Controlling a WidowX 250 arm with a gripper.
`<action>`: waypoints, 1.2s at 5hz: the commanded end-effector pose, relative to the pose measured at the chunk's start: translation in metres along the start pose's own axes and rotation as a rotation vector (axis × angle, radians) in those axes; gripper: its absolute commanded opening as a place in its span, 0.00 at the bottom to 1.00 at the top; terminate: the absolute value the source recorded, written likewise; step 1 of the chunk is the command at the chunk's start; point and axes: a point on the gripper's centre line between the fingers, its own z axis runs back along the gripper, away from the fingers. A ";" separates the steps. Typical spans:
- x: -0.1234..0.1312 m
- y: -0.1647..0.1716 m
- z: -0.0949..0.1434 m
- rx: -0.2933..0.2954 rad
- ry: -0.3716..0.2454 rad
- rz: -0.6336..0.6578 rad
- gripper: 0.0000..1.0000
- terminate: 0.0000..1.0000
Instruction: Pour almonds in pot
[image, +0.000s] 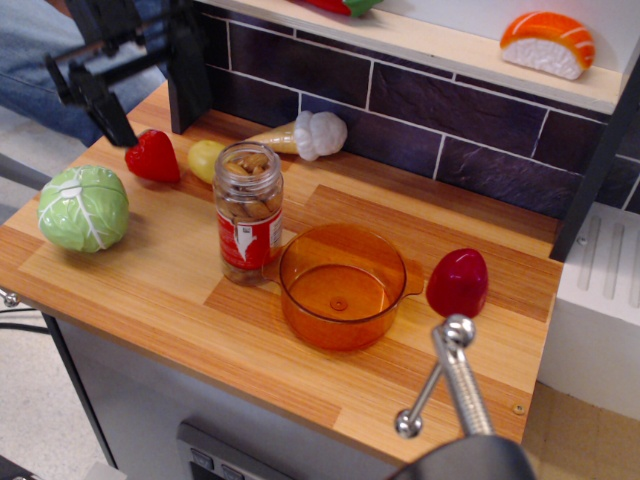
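The almonds (247, 168) fill a clear jar (248, 222) with a red-and-white label. It stands upright and uncapped on the wooden counter, touching the left side of the orange translucent pot (340, 286). The pot holds nothing and has two small side handles. My black gripper (135, 75) hangs at the top left, above the red strawberry toy (152, 157) and well left of and behind the jar. One finger (102, 105) shows clearly; the other blends into the dark post behind it. The gripper looks open and holds nothing.
A green cabbage toy (83, 207) lies at the left edge, with a yellow toy (205, 158) and a white cone toy (315, 133) behind the jar. A red egg-shaped toy (458, 282) is right of the pot. A black shelf post (190, 70) and a metal rod (448, 372) stand nearby.
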 end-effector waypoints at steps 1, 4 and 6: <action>0.018 -0.005 -0.008 0.024 -0.005 0.031 1.00 0.00; -0.002 -0.007 -0.043 0.094 0.095 0.073 1.00 0.00; -0.016 -0.012 -0.058 0.086 0.103 0.098 1.00 0.00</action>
